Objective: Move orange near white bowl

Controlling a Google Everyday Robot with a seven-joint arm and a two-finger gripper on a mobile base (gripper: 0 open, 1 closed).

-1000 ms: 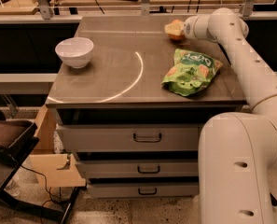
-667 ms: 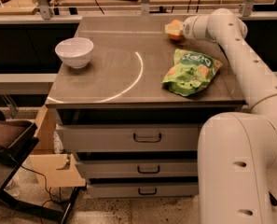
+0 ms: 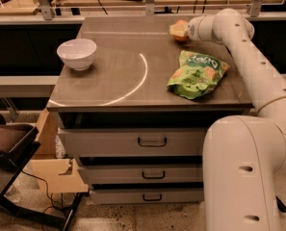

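Note:
The orange [image 3: 181, 26] is a small round fruit at the far right of the cabinet top. My gripper [image 3: 179, 31] is at the end of the white arm, right at the orange and partly covering it. The white bowl [image 3: 77, 53] stands at the left side of the top, far from the orange.
A green snack bag [image 3: 196, 74] with orange patches lies on the right part of the grey top [image 3: 128, 66], between the orange and the front edge. The cabinet has three drawers [image 3: 152, 142]. A cardboard box [image 3: 56, 172] and a dark object [image 3: 7, 141] sit lower left.

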